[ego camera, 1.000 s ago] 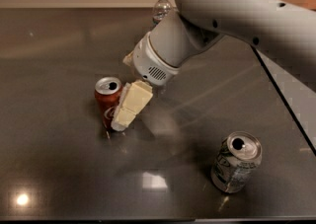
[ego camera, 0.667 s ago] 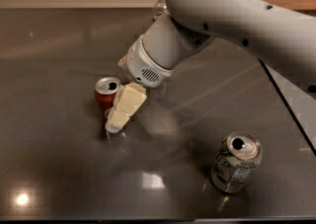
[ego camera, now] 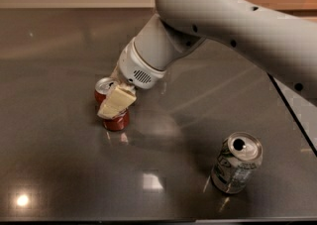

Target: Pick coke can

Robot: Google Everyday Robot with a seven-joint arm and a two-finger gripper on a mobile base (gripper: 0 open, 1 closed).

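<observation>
The coke can (ego camera: 116, 121), red with a silver top, stands on the dark table (ego camera: 54, 169) at centre left. My gripper (ego camera: 114, 104) reaches down from the large grey arm (ego camera: 223, 21) and sits right at the can. Its cream-coloured end covers the middle of the can's front, so only the can's top and red base show. The can's base rests on the table.
A silver-and-green can (ego camera: 237, 162) stands upright at the front right. The table's right edge (ego camera: 293, 115) runs diagonally under the arm. The arm spans the upper right of the view and hides what lies behind it.
The gripper has moved left and down from beside the coke can to right over its front. The arm has swung nearer and now hides the bottle at the back.
</observation>
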